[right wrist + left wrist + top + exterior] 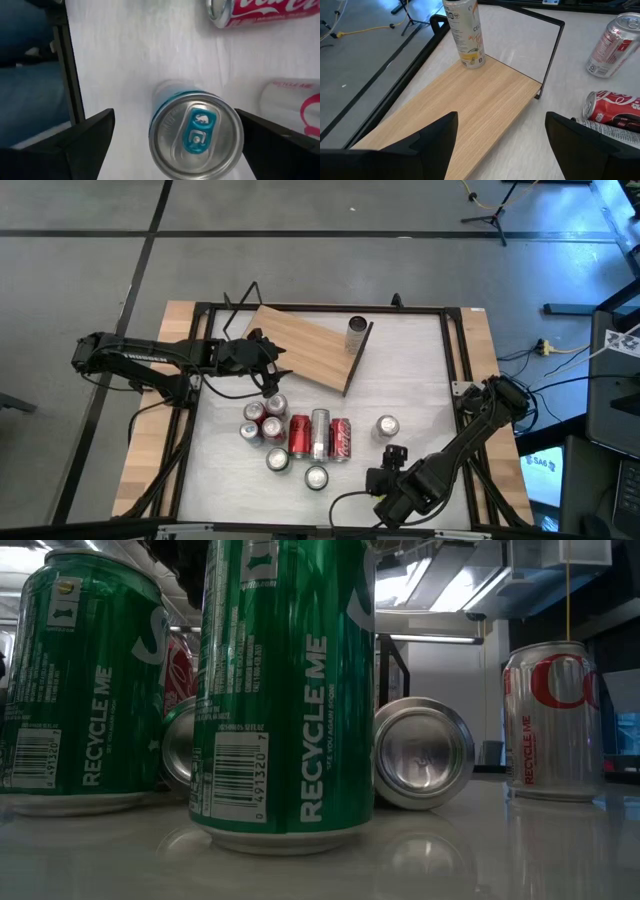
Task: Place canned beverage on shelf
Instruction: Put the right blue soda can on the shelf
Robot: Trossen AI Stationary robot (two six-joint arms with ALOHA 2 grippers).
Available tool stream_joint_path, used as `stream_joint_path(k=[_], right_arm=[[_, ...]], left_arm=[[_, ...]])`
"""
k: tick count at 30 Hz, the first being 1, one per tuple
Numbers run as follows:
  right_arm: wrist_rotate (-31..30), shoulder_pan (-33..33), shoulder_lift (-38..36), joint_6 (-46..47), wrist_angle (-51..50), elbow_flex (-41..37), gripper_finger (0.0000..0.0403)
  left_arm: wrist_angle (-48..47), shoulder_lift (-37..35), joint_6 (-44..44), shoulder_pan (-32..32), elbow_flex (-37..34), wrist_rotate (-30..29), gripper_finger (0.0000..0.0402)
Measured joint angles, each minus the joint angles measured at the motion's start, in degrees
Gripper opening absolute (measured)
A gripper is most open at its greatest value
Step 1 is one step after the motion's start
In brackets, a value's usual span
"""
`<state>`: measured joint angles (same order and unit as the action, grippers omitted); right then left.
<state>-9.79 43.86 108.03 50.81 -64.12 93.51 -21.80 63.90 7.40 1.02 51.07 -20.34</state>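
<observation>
The shelf (pixel 300 345), a light-brown board on black wire supports, lies slanted at the table's far middle. A tall white-and-yellow can (pixel 465 32) stands upright on its far right end and also shows in the high view (pixel 357 332). My left gripper (pixel 275 372) is open and empty, high over the shelf's near left end (pixel 470 110). My right gripper (pixel 372 480) is open near the table's front edge. Its fingers stand wide on either side of an upright can with a blue tab (pixel 196 132) and do not touch it. That can stands on its base (pixel 317 477).
Several cans cluster at mid-table. Some stand upright (pixel 272 427), and two red ones (pixel 299 435) and a silver one (pixel 320 433) lie on their sides. One silver can (pixel 387 426) stands apart to the right. A black frame (pixel 455 370) rims the tabletop.
</observation>
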Motion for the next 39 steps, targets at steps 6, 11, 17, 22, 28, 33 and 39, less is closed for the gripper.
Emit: stream_joint_path(k=[6,11,17,22,28,33,39], right_arm=[[-4.2,0.0,0.0,7.1,-0.1,0.0,0.039],[-5.0,0.0,0.0,15.8,-0.5,0.0,0.039],[-5.0,0.0,0.0,22.1,-0.5,0.0,0.039],[-4.6,0.0,0.0,23.4,-1.3,0.0,0.039],[-3.1,0.0,0.4,24.1,-3.2,0.0,0.039],[-1.8,0.0,1.5,23.9,-3.2,0.0,0.039],[-1.6,0.0,1.4,23.8,-3.0,0.1,0.039]], left_arm=[[0.0,0.0,0.0,0.0,0.0,0.0,0.0288],[0.0,0.0,0.0,0.0,0.0,0.0,0.0288],[0.0,0.0,0.0,0.0,0.0,0.0,0.0288],[0.0,0.0,0.0,0.0,0.0,0.0,0.0287],[0.0,0.0,0.0,0.0,0.0,0.0,0.0287],[0.0,0.0,0.0,0.0,0.0,0.0,0.0287],[0.0,0.0,0.0,0.0,0.0,0.0,0.0287]])
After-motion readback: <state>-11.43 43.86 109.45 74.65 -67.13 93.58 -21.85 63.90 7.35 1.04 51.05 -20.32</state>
